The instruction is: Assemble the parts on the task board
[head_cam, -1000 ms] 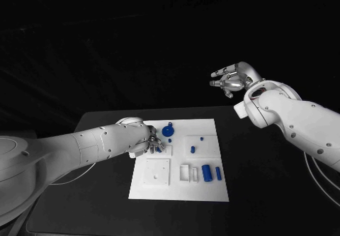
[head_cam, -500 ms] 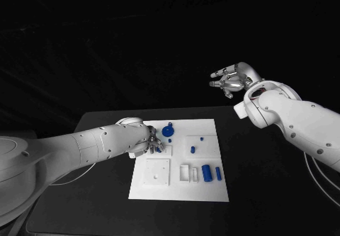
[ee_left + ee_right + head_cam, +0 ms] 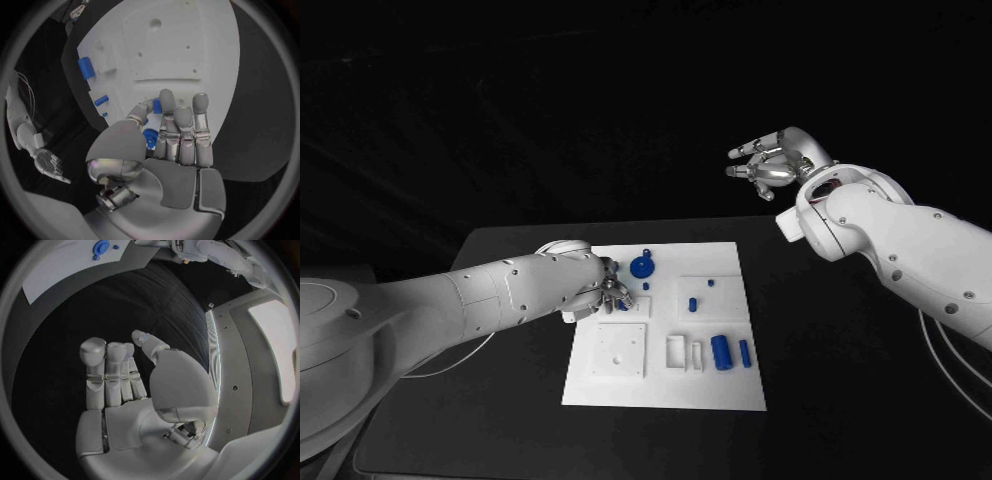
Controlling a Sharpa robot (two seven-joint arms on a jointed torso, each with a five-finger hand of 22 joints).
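Observation:
The white task board (image 3: 668, 385) lies in the middle of the black table. My left hand (image 3: 607, 293) hovers low over the board's far left part and pinches a small blue part (image 3: 150, 138) between thumb and fingers. A round blue part (image 3: 643, 266) stands just beyond that hand. A blue cylinder (image 3: 721, 351) and a thinner blue pin (image 3: 744, 351) lie at the board's right side, and the cylinder (image 3: 85, 67) also shows past my left hand's fingertips (image 3: 166, 96). My right hand (image 3: 769, 165) is raised high behind the table, fingers partly curled, thumb apart, holding nothing (image 3: 125, 385).
Small blue pegs (image 3: 692, 300) stand in the board's right block. A square white plate (image 3: 620, 350) with holes sits at the near left of the board. Bare black table (image 3: 848, 400) surrounds the board on all sides.

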